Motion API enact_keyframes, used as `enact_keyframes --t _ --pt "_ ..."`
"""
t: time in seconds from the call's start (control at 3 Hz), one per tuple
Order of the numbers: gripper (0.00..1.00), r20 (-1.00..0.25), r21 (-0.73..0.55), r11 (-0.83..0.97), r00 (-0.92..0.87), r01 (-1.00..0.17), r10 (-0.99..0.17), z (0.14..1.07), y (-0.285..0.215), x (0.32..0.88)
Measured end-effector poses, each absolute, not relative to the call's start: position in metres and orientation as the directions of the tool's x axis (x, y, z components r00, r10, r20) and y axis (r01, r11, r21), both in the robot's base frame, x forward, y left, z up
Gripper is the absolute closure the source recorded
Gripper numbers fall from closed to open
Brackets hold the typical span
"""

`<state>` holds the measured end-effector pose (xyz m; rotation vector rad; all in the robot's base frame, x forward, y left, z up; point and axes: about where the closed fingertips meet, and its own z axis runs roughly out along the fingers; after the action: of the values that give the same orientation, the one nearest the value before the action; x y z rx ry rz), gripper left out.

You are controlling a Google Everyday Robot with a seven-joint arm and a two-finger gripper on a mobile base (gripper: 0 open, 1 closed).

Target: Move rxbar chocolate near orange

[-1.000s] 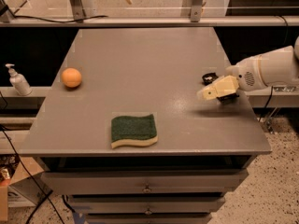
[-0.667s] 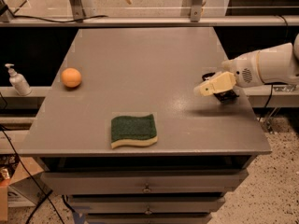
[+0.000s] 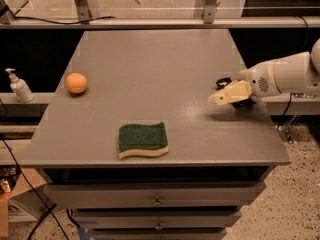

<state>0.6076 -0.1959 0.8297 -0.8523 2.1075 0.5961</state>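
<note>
The orange is a small round fruit on the left side of the grey table. My gripper reaches in from the right on a white arm, low over the table near its right edge. The rxbar chocolate shows only as a dark piece behind and under the gripper; most of it is hidden. The gripper is far to the right of the orange.
A green-and-yellow sponge lies near the table's front edge, left of the middle. A soap dispenser bottle stands on a ledge off the table's left side. Drawers sit under the tabletop.
The gripper has shifted slightly to the left at the bar on the right side of the table. The orange and the sponge have not moved.
</note>
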Motion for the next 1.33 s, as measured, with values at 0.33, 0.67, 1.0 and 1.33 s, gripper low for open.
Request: enact_keyframes --t 0.33,0.67,1.0,1.33 --pt "0.18 -0.796 0.121 0.675 -0.477 -0.728 -0.373 0.827 -0.197 0.607" --pt "0.41 -0.802 0.105 0.673 -0.463 -0.732 -0.379 0.83 -0.195 0.604" --pt "0.64 -0.81 0.085 0.661 -0.438 -0.746 -0.39 0.836 -0.188 0.599" --pt "0.88 -0.823 0.073 0.637 -0.407 -0.767 -0.396 0.844 -0.177 0.595"
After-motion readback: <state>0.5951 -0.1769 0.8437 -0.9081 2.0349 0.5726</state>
